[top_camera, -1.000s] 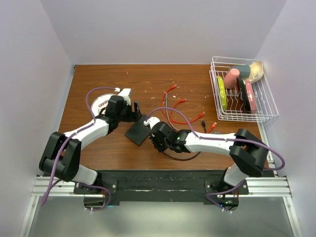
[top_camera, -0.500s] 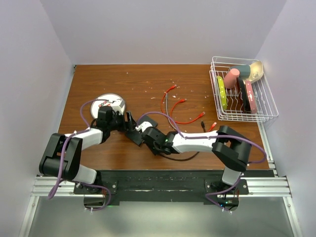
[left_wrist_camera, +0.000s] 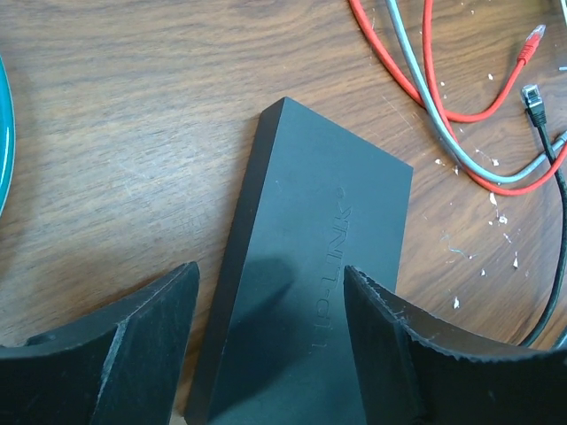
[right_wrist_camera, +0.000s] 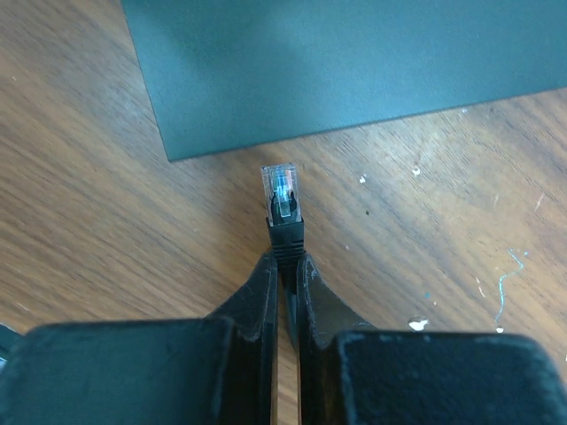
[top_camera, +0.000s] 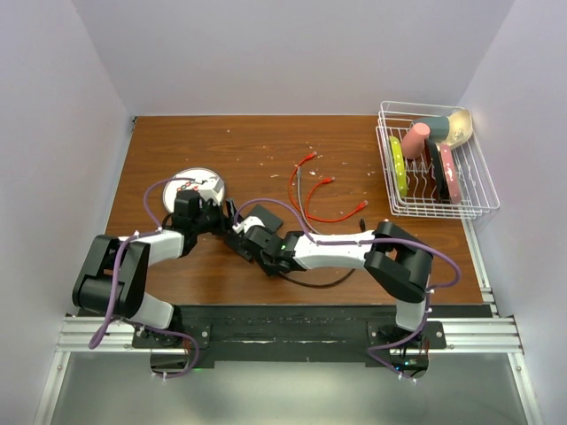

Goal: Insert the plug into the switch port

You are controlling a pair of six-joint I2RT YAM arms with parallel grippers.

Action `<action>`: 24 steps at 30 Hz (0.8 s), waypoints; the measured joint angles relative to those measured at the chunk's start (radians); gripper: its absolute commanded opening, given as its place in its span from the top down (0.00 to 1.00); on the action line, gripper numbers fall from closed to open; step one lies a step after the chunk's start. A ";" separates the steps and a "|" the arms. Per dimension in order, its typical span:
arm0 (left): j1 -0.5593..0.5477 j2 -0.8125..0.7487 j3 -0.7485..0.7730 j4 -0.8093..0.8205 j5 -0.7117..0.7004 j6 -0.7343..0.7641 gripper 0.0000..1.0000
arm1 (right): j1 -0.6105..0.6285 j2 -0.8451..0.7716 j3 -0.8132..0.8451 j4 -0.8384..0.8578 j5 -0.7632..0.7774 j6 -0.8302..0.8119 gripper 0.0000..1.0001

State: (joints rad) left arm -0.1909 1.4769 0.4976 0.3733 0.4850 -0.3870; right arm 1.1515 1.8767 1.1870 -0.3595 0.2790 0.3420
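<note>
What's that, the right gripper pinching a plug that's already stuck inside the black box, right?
Not quite. The right gripper does pinch the plug, but the plug is not inside the box. Its clear tip ends short of the box's edge, over the table. The right wrist view shows the gap.

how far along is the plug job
Done: the right gripper holds the plug by its boot, clear tip pointing toward the switch. In hand: the left gripper is open astride the switch, not clamped on it. Left: the plug tip sits short of the switch's edge over bare wood, not yet plugged in.
</note>
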 measured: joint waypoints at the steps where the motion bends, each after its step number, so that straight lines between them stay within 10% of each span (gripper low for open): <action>1: 0.001 0.002 0.000 0.001 0.001 0.000 0.30 | 0.000 0.003 0.006 -0.002 0.000 0.003 1.00; 24: 0.008 0.029 -0.003 0.019 0.028 0.000 0.31 | 0.011 0.087 0.146 -0.143 0.019 0.032 1.00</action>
State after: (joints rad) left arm -0.1833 1.5055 0.4950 0.3923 0.5133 -0.3874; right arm 1.1622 1.9633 1.3334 -0.5022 0.2977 0.3740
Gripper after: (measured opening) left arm 0.685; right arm 0.056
